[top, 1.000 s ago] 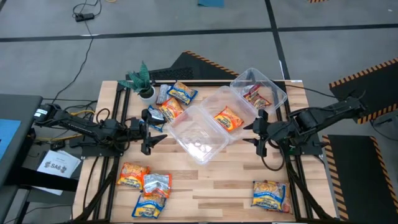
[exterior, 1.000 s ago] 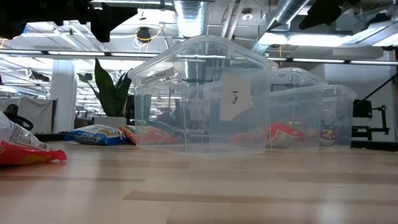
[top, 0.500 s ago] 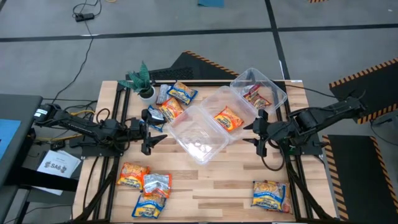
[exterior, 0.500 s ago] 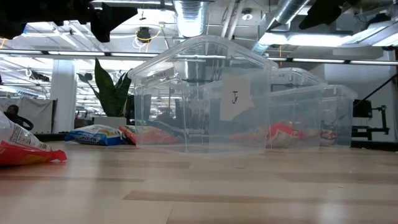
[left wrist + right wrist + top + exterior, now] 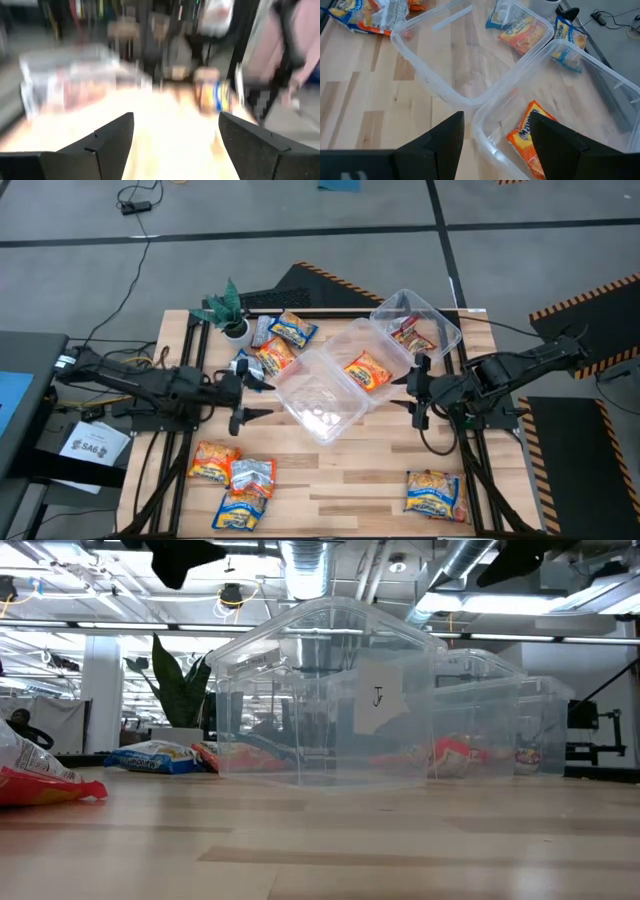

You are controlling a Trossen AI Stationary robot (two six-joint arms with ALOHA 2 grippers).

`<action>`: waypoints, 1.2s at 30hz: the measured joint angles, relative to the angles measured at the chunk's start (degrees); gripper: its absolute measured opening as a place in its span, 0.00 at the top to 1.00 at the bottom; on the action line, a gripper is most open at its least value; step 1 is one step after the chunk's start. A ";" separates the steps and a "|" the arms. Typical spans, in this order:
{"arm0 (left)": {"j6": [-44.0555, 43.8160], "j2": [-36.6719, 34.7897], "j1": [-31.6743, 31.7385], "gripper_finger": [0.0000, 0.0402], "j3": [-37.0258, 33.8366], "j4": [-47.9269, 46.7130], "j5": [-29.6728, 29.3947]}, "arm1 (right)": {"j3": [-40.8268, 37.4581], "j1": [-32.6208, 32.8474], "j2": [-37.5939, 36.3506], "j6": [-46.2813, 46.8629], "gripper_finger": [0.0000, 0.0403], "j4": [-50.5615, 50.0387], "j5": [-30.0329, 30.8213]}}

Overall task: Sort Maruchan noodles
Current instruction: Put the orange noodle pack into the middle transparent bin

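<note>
Ramen packets lie flat on the wooden table in three groups: three near the left edge (image 5: 232, 480), several by the far left (image 5: 277, 345), and one pile at the near right corner (image 5: 432, 492). An orange packet (image 5: 367, 370) lies in the middle clear tub and a dark red one (image 5: 412, 335) in the far right tub. My left gripper (image 5: 250, 399) hovers open just left of the empty tub (image 5: 320, 398), with blurred open fingers around (image 5: 175, 135). My right gripper (image 5: 419, 391) hovers open right of the middle tub, looking over both tubs past (image 5: 496, 120).
Three clear tubs (image 5: 330, 700) stand side by side in a slanting row across the table's middle. A small potted plant (image 5: 228, 310) sits at the far left corner. Bare wood stretches along the near edge between the packet groups (image 5: 340, 490).
My left gripper has moved a little toward the table's near edge and turned, and is still in motion, as its wrist view is blurred. The packets and tubs lie as before.
</note>
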 joint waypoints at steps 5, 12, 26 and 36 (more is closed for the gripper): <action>-7.15 2.95 -1.05 0.31 8.90 -18.23 -1.16 | 0.00 0.02 0.00 0.00 0.39 0.02 -0.04; -16.04 3.17 -7.03 0.31 5.93 -24.53 -5.40 | 0.00 0.02 0.00 0.03 0.39 0.03 -0.08; -22.19 2.84 -15.60 0.31 -0.39 -21.54 -11.72 | 0.00 0.02 0.00 1.58 0.39 0.48 -0.24; -16.33 2.84 -10.47 0.31 -0.38 -22.27 -5.56 | 0.00 0.02 0.00 1.72 0.39 0.48 -0.35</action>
